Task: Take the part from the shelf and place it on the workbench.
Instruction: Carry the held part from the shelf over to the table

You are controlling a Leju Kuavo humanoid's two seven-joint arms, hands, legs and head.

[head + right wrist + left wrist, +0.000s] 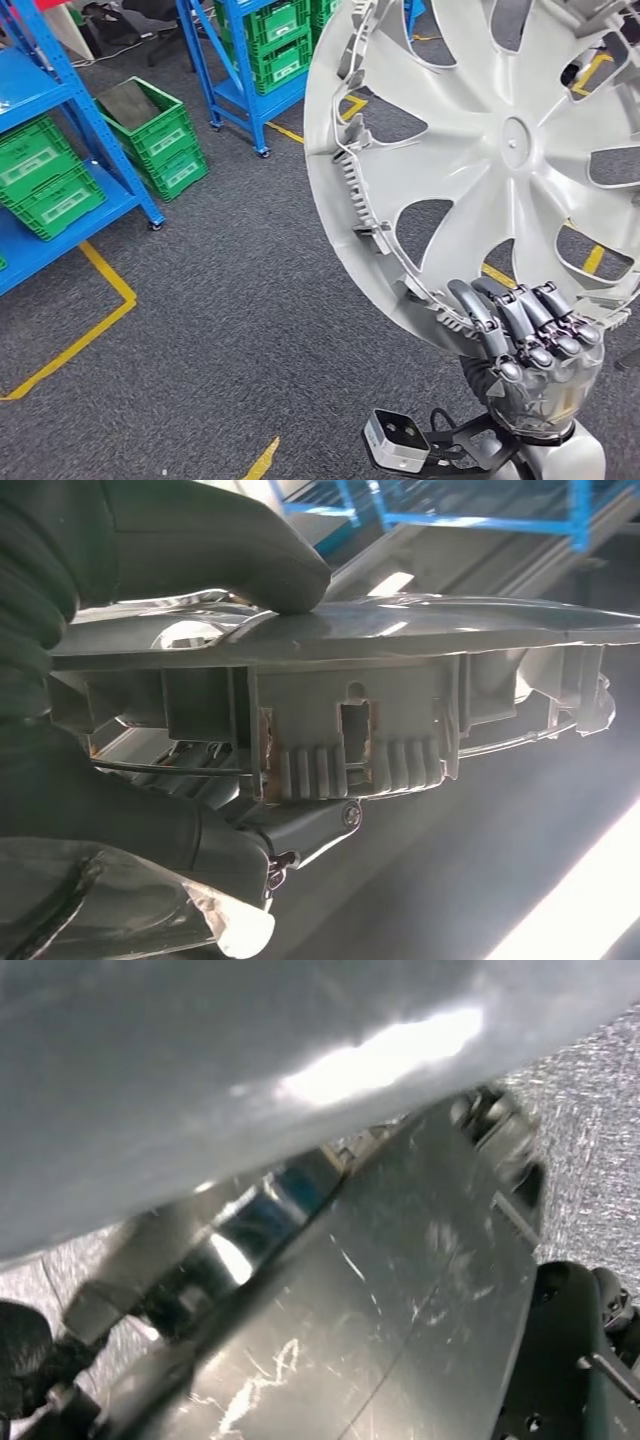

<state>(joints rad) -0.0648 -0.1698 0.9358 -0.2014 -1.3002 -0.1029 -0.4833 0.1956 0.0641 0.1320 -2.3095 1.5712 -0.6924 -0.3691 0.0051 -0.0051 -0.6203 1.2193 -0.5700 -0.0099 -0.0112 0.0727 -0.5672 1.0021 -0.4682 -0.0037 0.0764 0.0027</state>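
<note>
Wheel cover (pixel 483 150), pale grey with curved spokes, stands upright on the right of the head view, its ribbed back turned to the camera. The right hand (pixel 528 340) grips its lower rim, fingers (pixel 521 325) curled over the edge; the right wrist view shows the thumb (pixel 226 550) pressed on the opposite face, so the rim is clamped between them. Held by the edge and raised like this, the part probably stays off the floor while carried. Blue shelves (pixel 83 130) with green crates (pixel 45 180) stand far left. No worktop is in sight, so placement looks some way off. The cover's top and right are cut off. The left wrist view is blurred, and I cannot tell how the left hand stands.
</note>
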